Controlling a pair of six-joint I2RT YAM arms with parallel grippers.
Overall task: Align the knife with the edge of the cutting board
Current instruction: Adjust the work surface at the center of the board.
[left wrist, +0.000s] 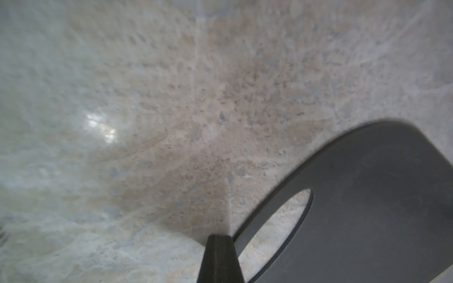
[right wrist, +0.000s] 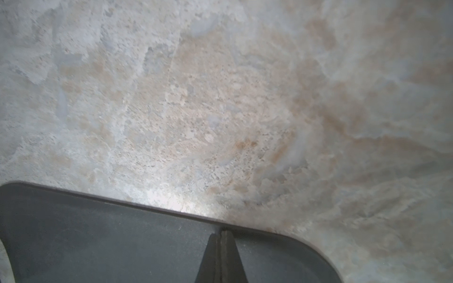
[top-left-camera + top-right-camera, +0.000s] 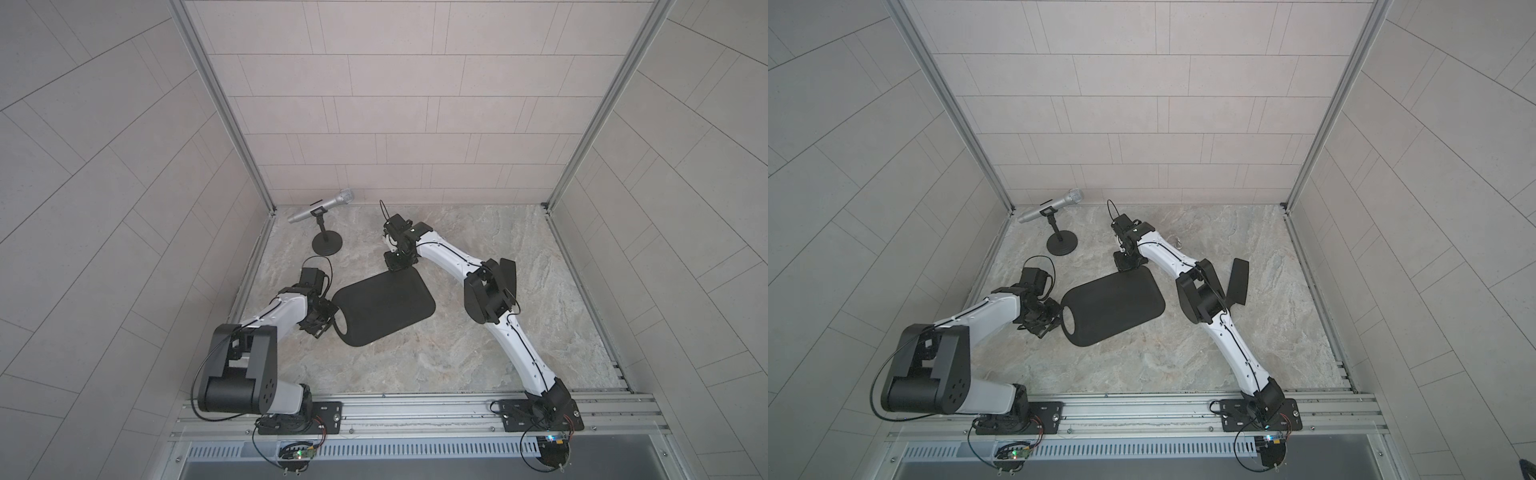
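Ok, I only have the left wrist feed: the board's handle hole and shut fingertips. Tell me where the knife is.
Observer: The knife lies on the table beside the right arm's elbow, apart from the cutting board.
Operator: Now report the right gripper.
Observer: The right gripper is shut, its tip at the board's far edge.
Operator: List anything else out there.
Observer: A microphone on its stand, far left corner.

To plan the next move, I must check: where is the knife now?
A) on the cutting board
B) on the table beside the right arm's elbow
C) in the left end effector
B: the knife lies on the table, apart from the cutting board, partly behind the right arm.
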